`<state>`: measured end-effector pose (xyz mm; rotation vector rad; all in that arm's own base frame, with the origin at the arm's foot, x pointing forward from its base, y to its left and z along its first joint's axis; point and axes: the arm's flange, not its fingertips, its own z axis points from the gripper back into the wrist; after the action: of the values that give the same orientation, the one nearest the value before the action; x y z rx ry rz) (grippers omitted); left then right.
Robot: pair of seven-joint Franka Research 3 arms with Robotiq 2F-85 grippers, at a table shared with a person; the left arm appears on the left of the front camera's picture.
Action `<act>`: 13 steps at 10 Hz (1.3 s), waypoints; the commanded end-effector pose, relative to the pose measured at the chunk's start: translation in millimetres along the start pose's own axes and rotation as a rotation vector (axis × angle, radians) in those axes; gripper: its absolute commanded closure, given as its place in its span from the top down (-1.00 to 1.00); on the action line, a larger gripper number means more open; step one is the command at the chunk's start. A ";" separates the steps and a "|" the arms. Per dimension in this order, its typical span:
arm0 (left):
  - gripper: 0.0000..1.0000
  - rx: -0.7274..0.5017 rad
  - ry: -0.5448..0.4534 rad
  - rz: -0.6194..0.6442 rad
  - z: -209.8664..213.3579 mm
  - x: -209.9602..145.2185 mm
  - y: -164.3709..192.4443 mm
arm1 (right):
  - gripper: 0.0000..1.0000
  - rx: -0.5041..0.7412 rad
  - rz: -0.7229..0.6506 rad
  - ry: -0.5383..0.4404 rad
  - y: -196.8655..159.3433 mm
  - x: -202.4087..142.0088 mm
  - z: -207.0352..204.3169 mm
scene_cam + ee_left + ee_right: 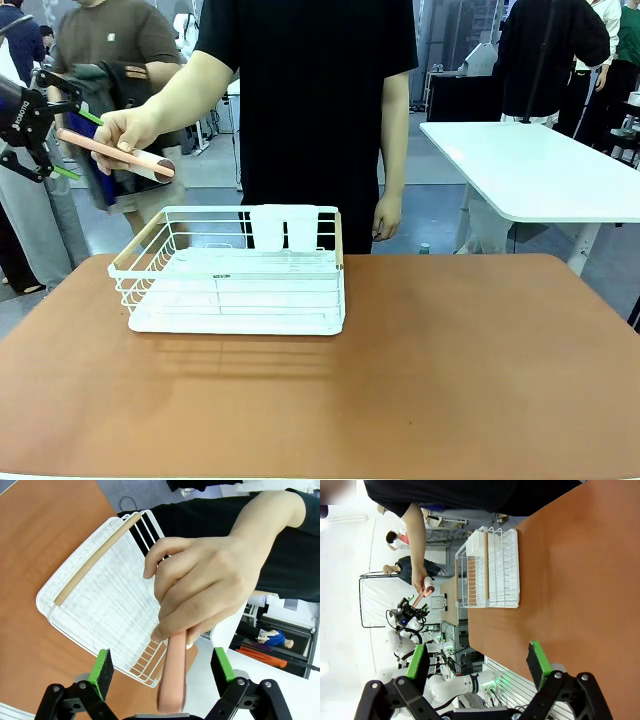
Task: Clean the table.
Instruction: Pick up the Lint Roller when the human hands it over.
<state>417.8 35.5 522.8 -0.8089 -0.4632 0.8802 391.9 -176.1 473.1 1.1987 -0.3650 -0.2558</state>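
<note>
Table [450,380] near half bare; left gripper [161,661] spread around person's pink tube [172,685]; right gripper [476,650] spread, empty.

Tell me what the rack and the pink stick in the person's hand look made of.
Rack: thin white wire, likely coated metal, slightly glossy. Its side rails look like pale bare wood. Stick: smooth matte pink, perhaps plastic or silicone; the look does not settle it.
</note>
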 end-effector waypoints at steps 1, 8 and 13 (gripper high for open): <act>1.00 -0.029 -0.014 -0.001 -11.7 3.1 -0.4 | 1.00 0.009 0.007 0.003 1.9 -0.5 1.2; -0.11 -0.042 -0.008 0.000 -14.9 2.4 -0.9 | 1.00 0.009 0.007 0.003 1.9 -0.5 1.2; -0.95 -0.057 -0.002 0.011 -14.7 2.7 -1.6 | 1.00 0.009 0.007 0.003 1.9 -0.5 1.2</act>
<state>426.0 31.6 519.3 -0.8356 -0.4538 0.8949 391.7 -176.5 473.1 1.1985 -0.3656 -0.2566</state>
